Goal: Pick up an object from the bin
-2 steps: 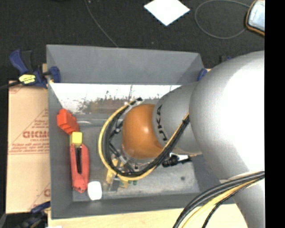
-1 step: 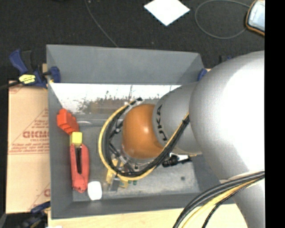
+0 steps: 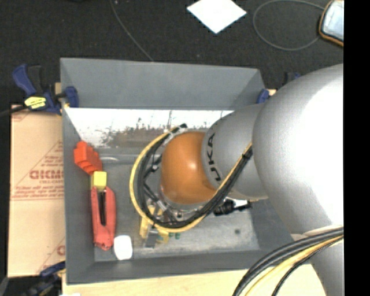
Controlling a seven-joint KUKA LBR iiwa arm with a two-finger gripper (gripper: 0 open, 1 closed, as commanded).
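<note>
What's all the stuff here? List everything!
grey metal bin: one, grey, centre
chunky orange block: one, orange, bin's left side, far end
small yellow block: one, yellow, below orange block
long red piece with black slot: one, red, along left wall
small white cube: one, white, by the red piece's near end
white sheet: one, white, floor beyond bin
robot arm: one, silver, orange cover, from right
tool: one, dark, right of the white cube

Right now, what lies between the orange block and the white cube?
A small yellow block, then a long red piece with a black slot, camera view.
</note>
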